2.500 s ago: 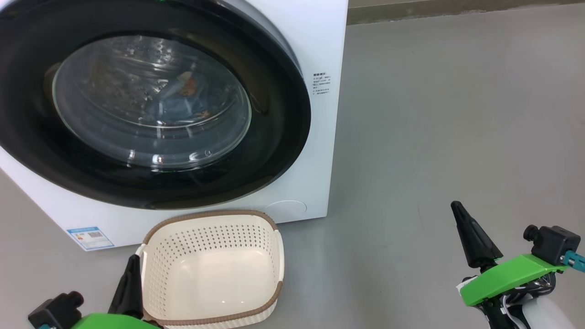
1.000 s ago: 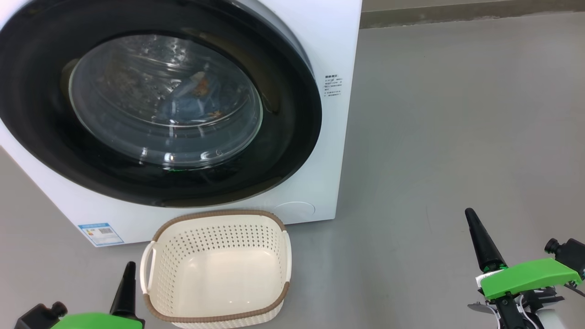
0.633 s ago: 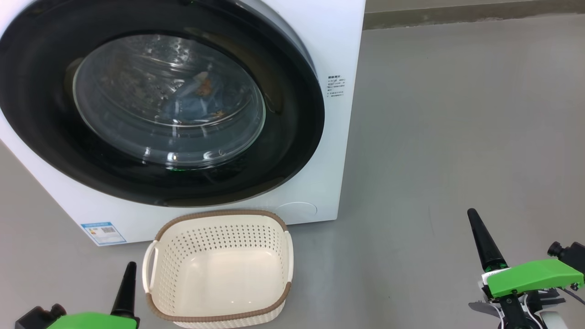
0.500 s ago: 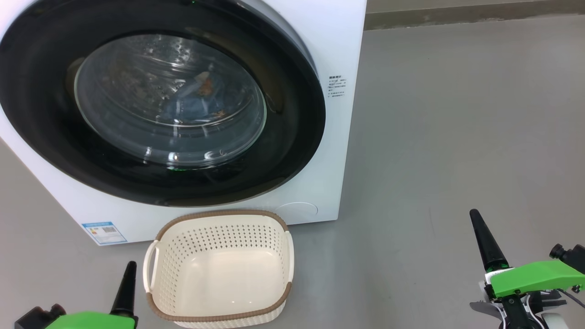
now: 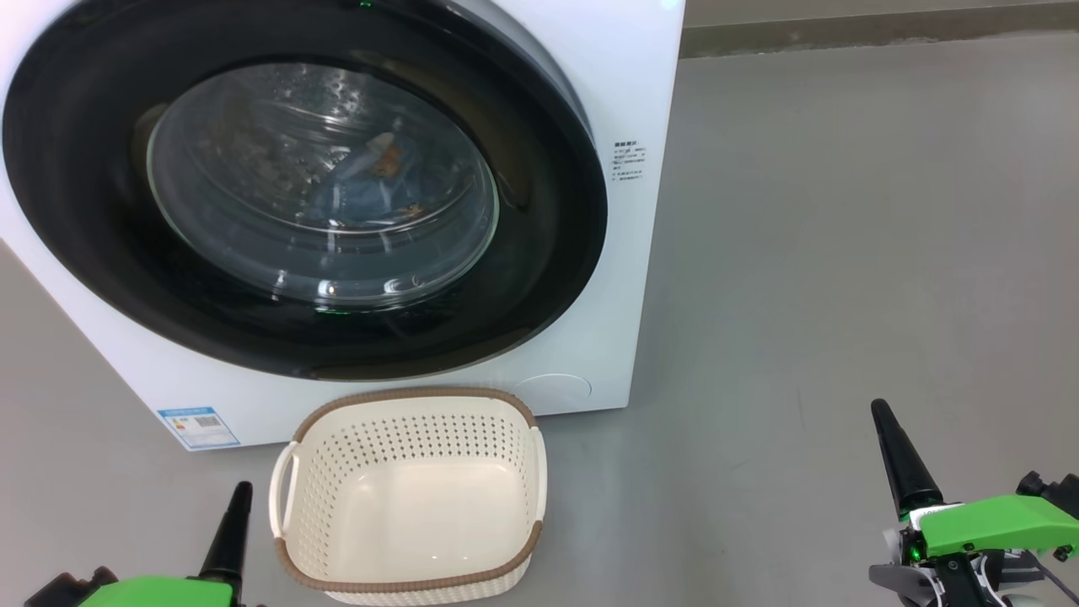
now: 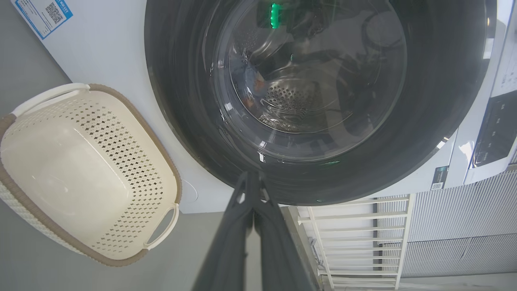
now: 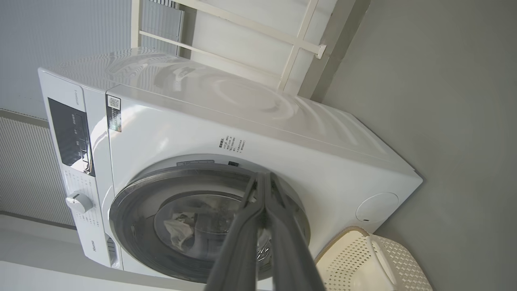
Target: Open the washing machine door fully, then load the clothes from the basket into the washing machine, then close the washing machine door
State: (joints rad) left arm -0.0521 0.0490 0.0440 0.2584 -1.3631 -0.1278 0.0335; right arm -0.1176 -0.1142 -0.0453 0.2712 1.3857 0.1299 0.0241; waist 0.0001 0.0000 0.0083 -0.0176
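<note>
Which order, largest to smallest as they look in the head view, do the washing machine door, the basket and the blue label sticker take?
1. washing machine door, clearly largest.
2. basket.
3. blue label sticker, clearly smallest.

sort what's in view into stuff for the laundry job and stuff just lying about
For the job:
- washing machine
- washing machine door, closed
- clothes, behind the door glass
- basket, empty

Just there:
- white rack
- ribbed wall panel
- blue label sticker
</note>
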